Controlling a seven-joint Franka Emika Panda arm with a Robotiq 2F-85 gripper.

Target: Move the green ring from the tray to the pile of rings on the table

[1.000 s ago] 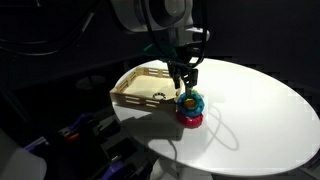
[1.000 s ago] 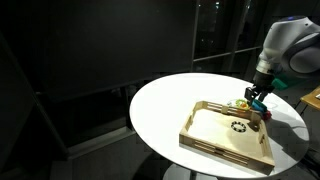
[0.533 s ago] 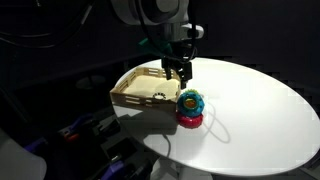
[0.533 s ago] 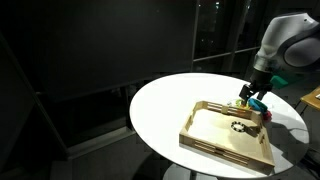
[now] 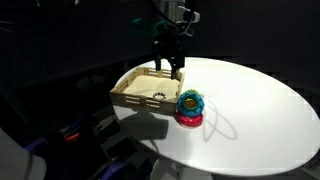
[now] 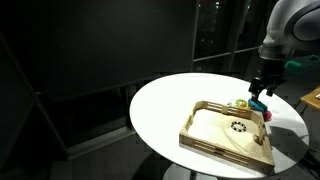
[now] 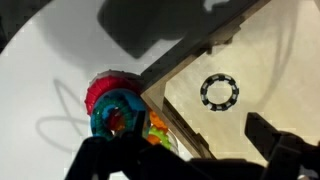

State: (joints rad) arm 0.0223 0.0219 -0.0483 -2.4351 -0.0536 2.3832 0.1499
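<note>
Both jaws hang open and empty over the tray (image 7: 262, 48), and the green ring (image 7: 158, 130) looks skewed on the pile (image 7: 112, 108), so it may slide off.

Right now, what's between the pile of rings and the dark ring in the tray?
Only the tray's low wooden wall, seen in the wrist view: the pile of rings stands outside it, the dark ring lies inside.

Matt wood, glossy plastic, smooth white top
We see the tray (image 7: 265, 55) as pale unvarnished wood, the pile of rings (image 7: 112, 112) as shiny plastic (highlights show), and the table (image 5: 260, 110) as smooth.
</note>
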